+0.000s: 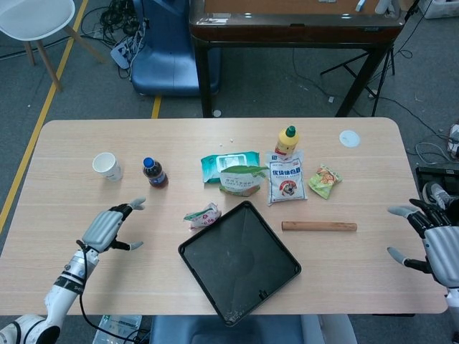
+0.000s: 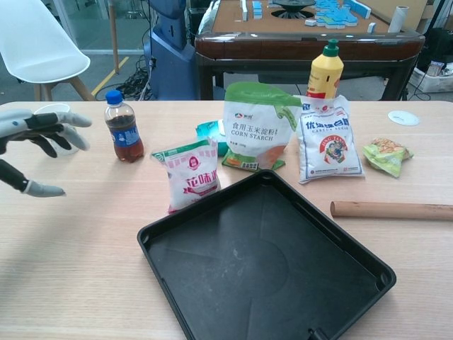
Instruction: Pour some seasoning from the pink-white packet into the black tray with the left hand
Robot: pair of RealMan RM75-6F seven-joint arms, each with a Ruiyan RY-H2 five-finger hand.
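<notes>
The pink-white seasoning packet [image 1: 202,215] [image 2: 188,174] stands upright at the black tray's far left corner, touching its rim. The black tray [image 1: 215,283] [image 2: 212,283] lies empty in the table's near middle. My left hand [image 1: 107,228] [image 2: 32,145] hovers open over the table, fingers spread, well to the left of the packet and holding nothing. My right hand [image 1: 434,240] is open with fingers apart over the table's right edge; the chest view does not show it.
Behind the tray stand a corn starch bag [image 2: 256,126], a white-blue bag [image 2: 328,140], a yellow bottle [image 2: 325,69] and a green wipes pack [image 1: 228,163]. A cola bottle [image 2: 124,127] and paper cup [image 1: 107,166] are at left. A wooden rolling pin [image 2: 393,210] and green snack packet [image 2: 386,154] lie right.
</notes>
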